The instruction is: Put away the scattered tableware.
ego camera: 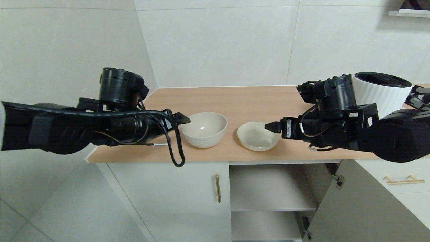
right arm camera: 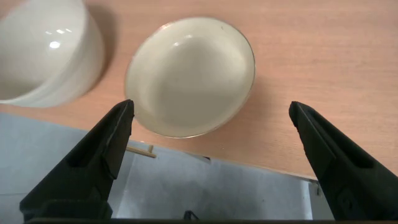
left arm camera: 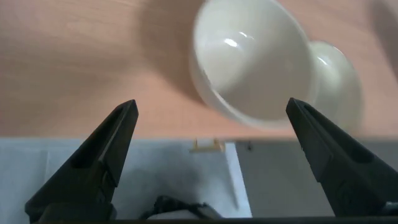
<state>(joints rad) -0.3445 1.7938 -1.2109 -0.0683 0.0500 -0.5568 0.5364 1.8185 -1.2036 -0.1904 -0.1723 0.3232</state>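
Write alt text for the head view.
Two cream bowls sit side by side near the front edge of a wooden counter: deeper bowl left, shallower bowl right. The left pincer and right pincer, both open, flank them. Below, a cabinet door stands open.

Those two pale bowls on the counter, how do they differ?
The deep bowl has tall, steep walls; the shallow bowl is low and flared. The deep bowl sits by the left gripper, the shallow bowl by the right gripper. The shallow bowl's rim shows a thin darker line; the deep bowl's looks plain. Both are cream, upright and empty.
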